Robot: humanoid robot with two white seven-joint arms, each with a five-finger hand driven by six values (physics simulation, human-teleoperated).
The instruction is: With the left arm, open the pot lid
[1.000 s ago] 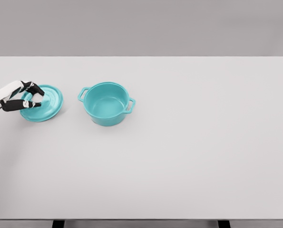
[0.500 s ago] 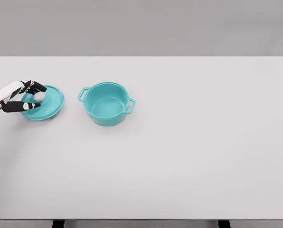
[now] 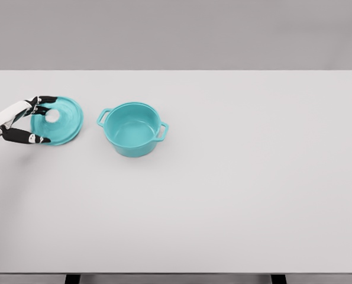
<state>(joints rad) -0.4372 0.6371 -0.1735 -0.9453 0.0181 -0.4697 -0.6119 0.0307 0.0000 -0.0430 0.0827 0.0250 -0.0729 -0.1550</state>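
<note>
Teal lid [image 3: 58, 121] is still tilted, not yet lying flat on the white table [image 3: 235, 195] at my far left, well apart from the matching teal pot [image 3: 132, 128], which stands open and uncovered with its two side handles showing. My left hand [image 3: 28, 121] is at the lid's left edge, fingers spread around the rim, one dark fingertip above and one below it; whether they touch the rim I cannot tell, but they do not look clamped on it. The pale knob [image 3: 52, 115] at the lid's centre sits just beside my upper fingers. I judge the lifting done and the letting-go to be the step in hand. To do it well I would open the fingers wide enough to clear the rim, then draw the hand straight away to the left, without dragging the lid or nudging it toward the pot. I can read no brand, label or writing on pot, lid or table.
</note>
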